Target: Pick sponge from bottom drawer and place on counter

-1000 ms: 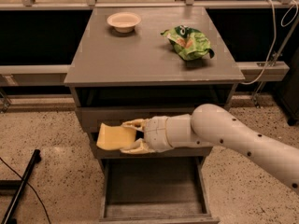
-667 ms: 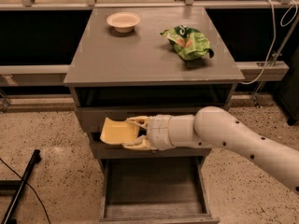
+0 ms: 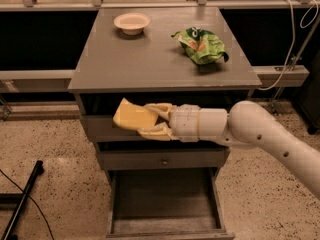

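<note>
The gripper [image 3: 148,119] is in front of the cabinet, just below the front edge of the counter [image 3: 150,64] and at the height of the upper drawers. Its two fingers [image 3: 159,108] are closed on the sponge [image 3: 131,116], one above and one below, with only the sponge's thickness between them. The sponge sticks out from the fingertips toward 9 o'clock. Its long side seems to run roughly along the 9-to-3 line, the same line as the forearm, which comes in from 4 o'clock.

The bottom drawer [image 3: 162,204] stands open at 6 o'clock from the sponge, and nothing shows on the visible part of its floor. So the picking part looks finished and the placing part remains.

The important relation is this: the counter lies at 12 o'clock from the sponge, and the sponge is under the level of the top. The hand probably must rise past the front edge before it goes forward, or the sponge may catch on this edge.

On the counter, a bowl [image 3: 131,22] is near the far edge at about 11 o'clock, and a green bag [image 3: 200,45] is at about 1 o'clock. The near part between them is free.
</note>
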### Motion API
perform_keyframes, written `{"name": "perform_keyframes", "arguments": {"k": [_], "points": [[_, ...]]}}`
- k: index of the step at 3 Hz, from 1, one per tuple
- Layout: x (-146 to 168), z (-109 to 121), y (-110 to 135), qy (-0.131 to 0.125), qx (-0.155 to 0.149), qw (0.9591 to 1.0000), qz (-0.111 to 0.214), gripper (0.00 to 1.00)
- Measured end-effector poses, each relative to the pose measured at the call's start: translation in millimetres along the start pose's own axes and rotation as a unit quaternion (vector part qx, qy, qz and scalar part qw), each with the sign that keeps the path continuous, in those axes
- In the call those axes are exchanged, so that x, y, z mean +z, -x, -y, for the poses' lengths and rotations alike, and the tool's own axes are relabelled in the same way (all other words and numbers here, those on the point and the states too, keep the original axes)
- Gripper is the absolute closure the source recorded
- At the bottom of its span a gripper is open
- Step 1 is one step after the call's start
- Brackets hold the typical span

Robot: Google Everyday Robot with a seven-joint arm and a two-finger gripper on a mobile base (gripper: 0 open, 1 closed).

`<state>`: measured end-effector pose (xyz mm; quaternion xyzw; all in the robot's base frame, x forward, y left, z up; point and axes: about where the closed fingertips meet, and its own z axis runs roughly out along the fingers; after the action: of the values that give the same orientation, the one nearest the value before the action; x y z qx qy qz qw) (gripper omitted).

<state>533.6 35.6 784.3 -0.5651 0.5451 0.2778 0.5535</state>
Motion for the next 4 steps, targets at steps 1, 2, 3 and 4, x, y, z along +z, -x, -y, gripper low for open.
{"name": "perform_keyframes", "arguments": {"k": [1,2,3,4], "points": [[-7,36,22,0.001,0.02,0.9998,0.005,1.0],[-3,76,35,0.008,0.035,0.9975,-0.061,1.0],[7,111,29,-0.006,0.053,0.9916,-0.118,1.0],[18,144,20,-0.008,0.069,0.9875,-0.141,1.0]]}}
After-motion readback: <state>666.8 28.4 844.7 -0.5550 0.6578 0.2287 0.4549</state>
